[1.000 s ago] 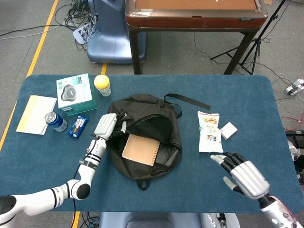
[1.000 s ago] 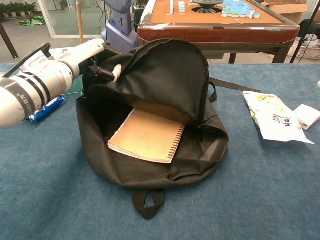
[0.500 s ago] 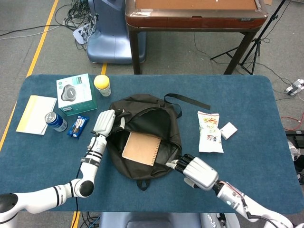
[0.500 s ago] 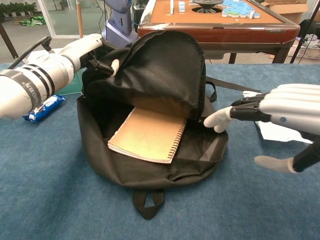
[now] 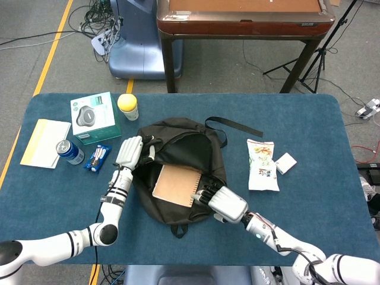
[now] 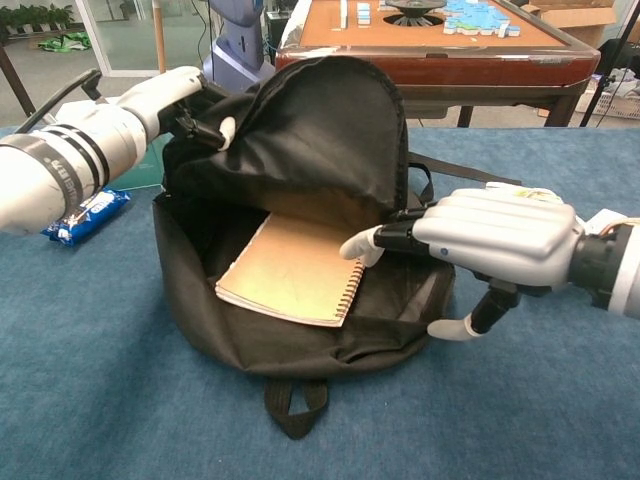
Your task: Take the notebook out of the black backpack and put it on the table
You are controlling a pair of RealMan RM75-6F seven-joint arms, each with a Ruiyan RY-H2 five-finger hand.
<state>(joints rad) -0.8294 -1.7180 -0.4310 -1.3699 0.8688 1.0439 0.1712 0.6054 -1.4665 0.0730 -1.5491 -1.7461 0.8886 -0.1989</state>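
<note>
Holding backpack [image 6: 300, 150] flap up w/ left hand [image 5: 129, 152]; right hand [image 6: 490, 238] fingers spread, above notebook [image 6: 295, 270] spiral edge.

Our left hand [image 5: 129, 153] and right hand [image 6: 490, 240] wear glossy white shells over black finger segments, tipped with pale pads. Our white forearms carry black bands at the wrist; a black ball joint marks the left elbow.
</note>
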